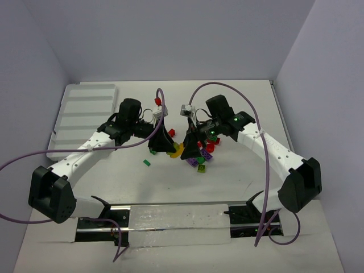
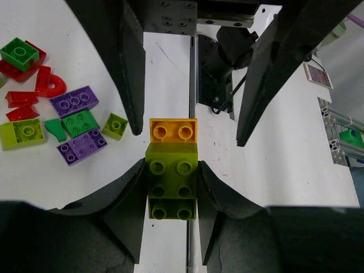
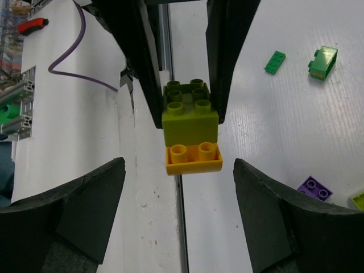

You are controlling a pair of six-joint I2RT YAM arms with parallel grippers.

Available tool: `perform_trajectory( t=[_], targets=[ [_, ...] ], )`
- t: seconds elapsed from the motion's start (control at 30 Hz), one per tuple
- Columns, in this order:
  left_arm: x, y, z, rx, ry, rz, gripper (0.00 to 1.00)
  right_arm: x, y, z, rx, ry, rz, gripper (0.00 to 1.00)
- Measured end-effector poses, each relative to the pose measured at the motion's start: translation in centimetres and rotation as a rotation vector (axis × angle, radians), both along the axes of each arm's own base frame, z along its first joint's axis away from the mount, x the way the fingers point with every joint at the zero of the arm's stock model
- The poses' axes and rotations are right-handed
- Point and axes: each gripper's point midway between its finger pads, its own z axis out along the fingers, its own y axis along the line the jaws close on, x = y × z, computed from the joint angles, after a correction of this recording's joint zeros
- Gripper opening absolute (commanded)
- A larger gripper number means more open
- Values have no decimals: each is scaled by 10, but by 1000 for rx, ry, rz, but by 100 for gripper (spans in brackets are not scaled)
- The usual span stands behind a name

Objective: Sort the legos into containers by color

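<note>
Top view: stacked bricks (image 1: 175, 150) at ctr were mostly hidden by black fingers (image 1: 163, 141), w/ only parts of the yellow and lime bricks showing. Nearby loose legos (image 1: 200, 161) overlapped, too small to count. The tray (image 1: 85, 108) had faint dividers, its near-right corner behind the left arm (image 1: 85, 152). Left wrist view: lime brick (image 2: 21, 133) was cut off at left edge. Right wrist view: purple brick (image 3: 314, 187) sat partly behind a finger.

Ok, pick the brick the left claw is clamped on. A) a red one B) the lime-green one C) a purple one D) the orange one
B: in the left wrist view the left claw pinches the lime-green brick, while the orange brick joined to it sticks out past its fingertips, between the open fingers of the right claw.
</note>
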Motion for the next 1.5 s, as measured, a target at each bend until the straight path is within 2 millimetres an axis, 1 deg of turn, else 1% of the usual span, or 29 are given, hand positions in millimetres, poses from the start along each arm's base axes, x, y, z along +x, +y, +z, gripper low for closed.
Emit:
perform_trajectory(
  t=[0.1,0.2,0.4,0.53,0.6,0.73,0.77,0.8,0.87,1.0,1.03,1.1,1.23,1.3,1.4,1.47,1.5],
  targets=[
    [-1,0,1,-4,8,-5,0,2,2,-5,-11,16,-1,80],
    [-3,0,1,-7,22,-9,0,4,3,-5,-13,18,-4,73],
    [-5,-1,2,-17,35,-15,0,7,7,2,-2,7,0,59],
    [-6,-1,0,-19,48,-18,0,3,10,1,-4,8,15,50],
    [-8,-1,-1,-21,55,-23,0,2,12,-1,-10,4,22,39],
    [-9,0,-2,-22,59,-29,0,3,13,-4,-20,10,33,22],
    [-9,0,-2,-21,60,-27,0,3,14,-4,-22,13,36,16],
    [-8,1,-2,-21,60,-24,0,3,14,-5,-23,14,38,6],
    [-6,3,-3,-21,62,-15,0,4,14,-5,-24,10,41,1],
    [2,13,0,-34,60,14,0,7,18,-4,-19,-16,51,0],
    [9,20,2,-35,55,43,0,6,17,-6,-27,-12,50,0],
    [28,40,3,-35,39,123,0,5,15,-8,-40,-10,48,0],
    [70,96,10,-25,-2,309,0,6,13,-13,-64,-16,38,0],
    [91,129,14,-2,-49,411,0,8,12,-15,-76,-23,28,0],
    [120,183,15,59,-108,584,0,12,10,-18,-97,-34,7,0],
    [139,220,5,129,-133,713,1,17,9,-21,-118,-42,-17,0],
    [148,240,-5,187,-135,788,2,19,8,-22,-129,-44,-31,0]
  ],
)
